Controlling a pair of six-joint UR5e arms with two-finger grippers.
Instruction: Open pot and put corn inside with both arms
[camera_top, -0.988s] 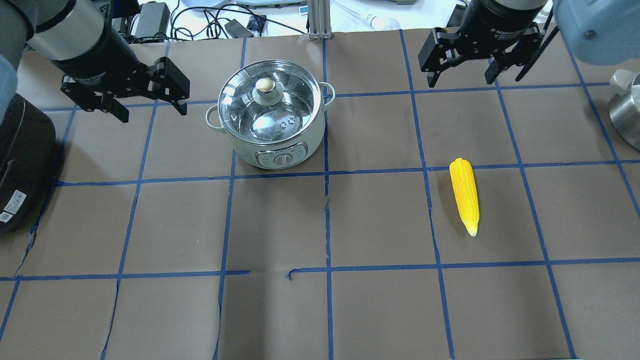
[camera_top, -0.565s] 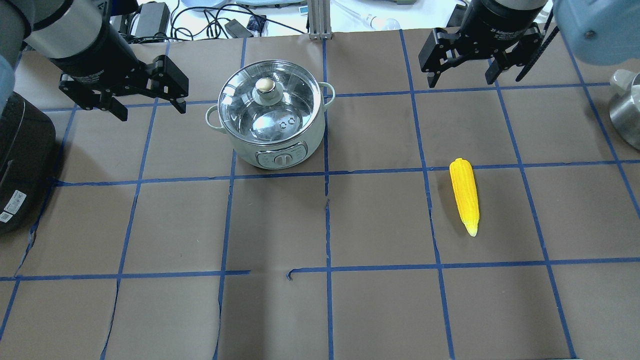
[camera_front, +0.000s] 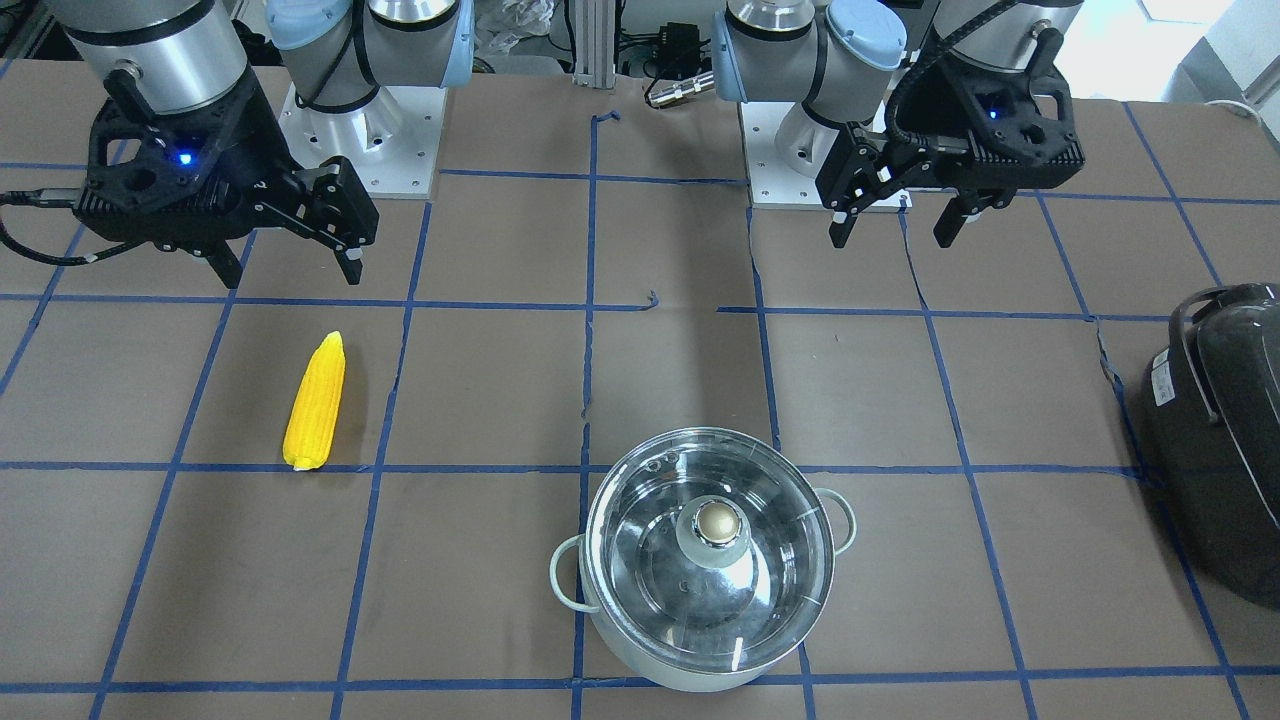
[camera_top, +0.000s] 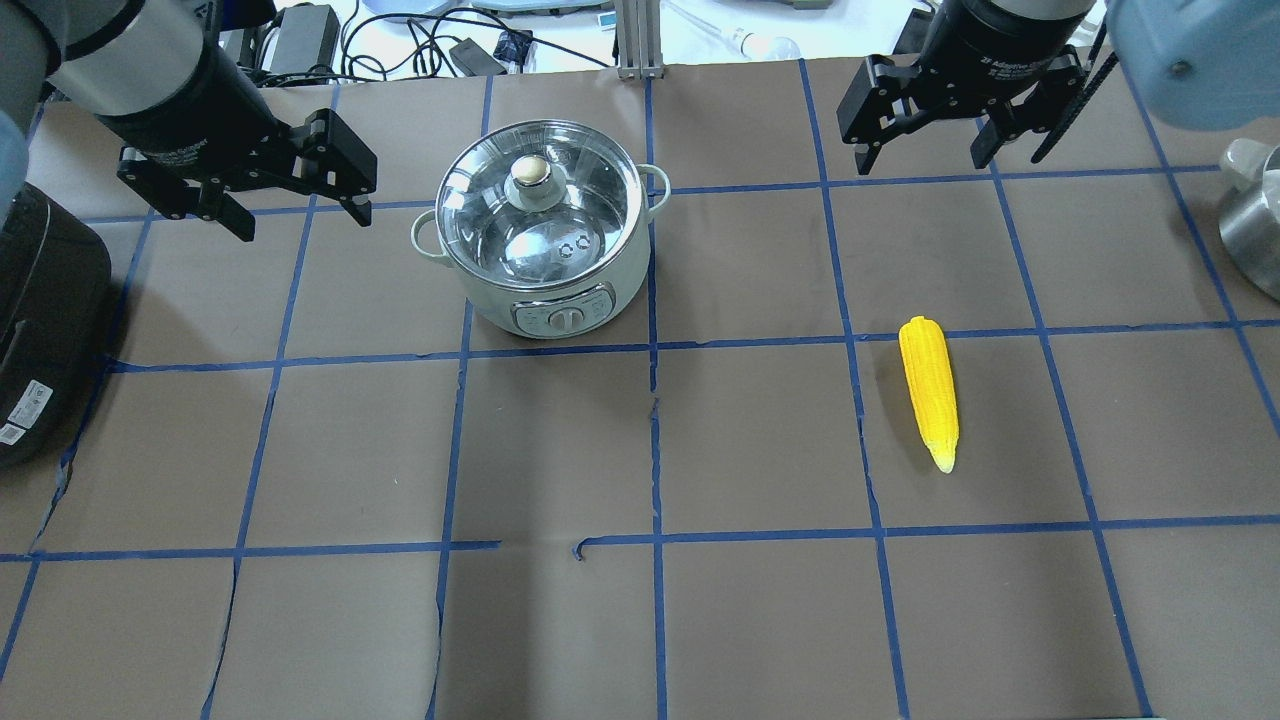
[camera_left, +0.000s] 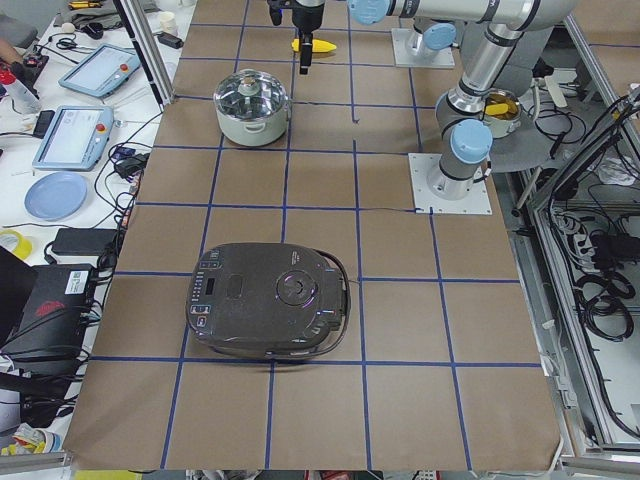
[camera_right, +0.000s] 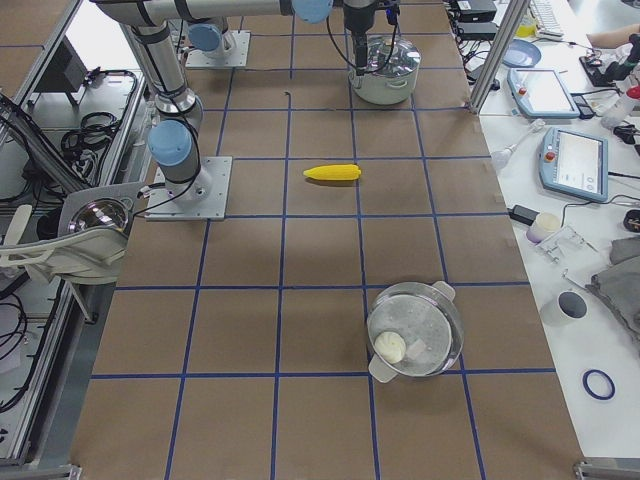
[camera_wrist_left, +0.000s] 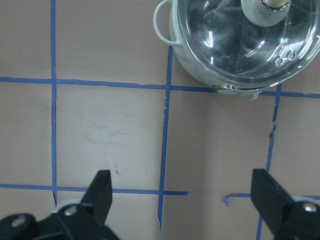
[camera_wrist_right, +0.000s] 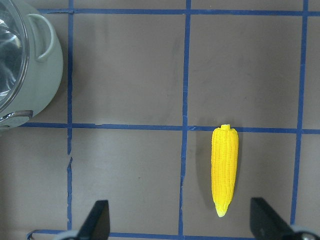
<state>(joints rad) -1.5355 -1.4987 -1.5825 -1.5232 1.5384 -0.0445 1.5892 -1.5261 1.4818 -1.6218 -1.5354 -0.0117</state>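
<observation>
- While both arms hang above the table (camera_top: 760, 430), neither gripper touches anything.
- Left gripper (camera_top: 305, 228): jaws spread wide and empty, up in the air to the left of the pot (camera_top: 487, 303) and apart from it. In the left wrist view, black fingers (camera_wrist_left: 102, 192) frame bare brown paper, with the pot at the top edge.
- Right gripper (camera_top: 922, 162): jaws wide apart and empty. In the right wrist view, the corn (camera_wrist_right: 224, 167) lies below, within the fingers' span and towards the right-hand finger.
- Pot: stands on the table left of centre. The glass lid (camera_top: 560, 235) is seated on the rim, with its brass-coloured knob (camera_top: 530, 172) on top. Both loop handles are visible.
- Front panel (camera_top: 565, 315) of the pot: one dial and small printed marks, too small to read.
- Corn (camera_top: 930, 400): lies flat on the paper in the right half, well apart from the pot, with its pointed tip towards the robot's side.
- Writing: white lettering on the right gripper's collar (camera_top: 1010, 65) begins "2F Adaptive"; the rest is unclear.
- Dark appliance (camera_top: 45, 320) at the left edge: carries a white sticker (camera_top: 28, 405), and its print cannot be read.
- Blue tape (camera_top: 655, 450) marks the paper into squares.
- Steel vessel (camera_top: 1255, 240) is partly in view at the right edge.
</observation>
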